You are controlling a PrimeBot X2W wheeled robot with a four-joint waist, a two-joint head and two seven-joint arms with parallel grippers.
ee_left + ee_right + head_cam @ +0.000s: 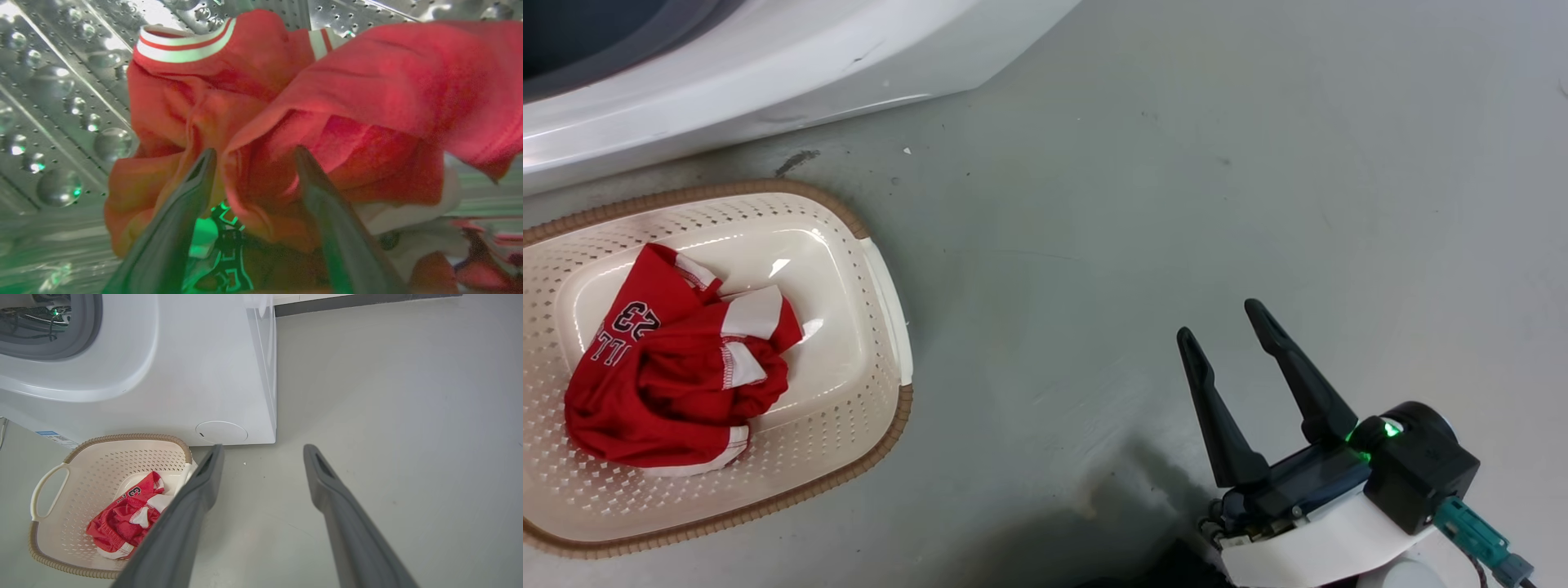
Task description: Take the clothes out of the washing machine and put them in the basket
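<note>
— Status?
— Your left gripper, spread, straddles a red jersey fold in the steel drum; your right gripper gapes above floor.
— Basket?
— One red "23" garment inside, beside the washing machine; its grey porthole shows from your right wrist.

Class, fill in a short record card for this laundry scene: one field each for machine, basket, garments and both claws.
Washing machine: white, on grey floor
Basket: beside the machine, holds a crumpled red jersey marked 23
Drum: perforated steel, holds a red garment with striped trim
Left claw: in the drum, open, red fold between its fingers
Right claw: open, empty, over the floor
</note>
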